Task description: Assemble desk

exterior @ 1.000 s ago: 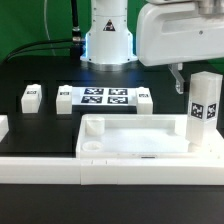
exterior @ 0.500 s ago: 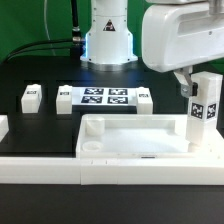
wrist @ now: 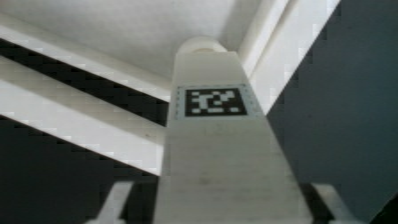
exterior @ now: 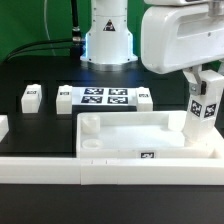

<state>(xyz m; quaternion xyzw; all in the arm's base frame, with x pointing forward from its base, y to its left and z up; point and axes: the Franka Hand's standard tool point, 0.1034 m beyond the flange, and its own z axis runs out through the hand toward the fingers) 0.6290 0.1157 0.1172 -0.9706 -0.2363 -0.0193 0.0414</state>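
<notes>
The white tray-like tabletop [exterior: 130, 150] lies socket side up behind the front rail. A white tagged leg [exterior: 205, 112] stands upright in its corner at the exterior view's right. My gripper [exterior: 206, 78] is down over the top of this leg. In the wrist view the leg [wrist: 217, 120] fills the space between my fingers [wrist: 127, 198], and the jaws are closed on it. The tabletop's rim [wrist: 71, 100] shows beyond the leg. Three more legs [exterior: 30, 95] [exterior: 64, 97] [exterior: 144, 98] lie on the black table.
The marker board [exterior: 105, 97] lies between the loose legs in front of the robot base [exterior: 107, 40]. A long low white rail [exterior: 90, 172] runs along the front, and a short rail piece [exterior: 3, 127] sits at the exterior view's left.
My gripper turned, and is now closed on the top of the standing leg. The tabletop shifted slightly, and a tag on its front rim now shows.
</notes>
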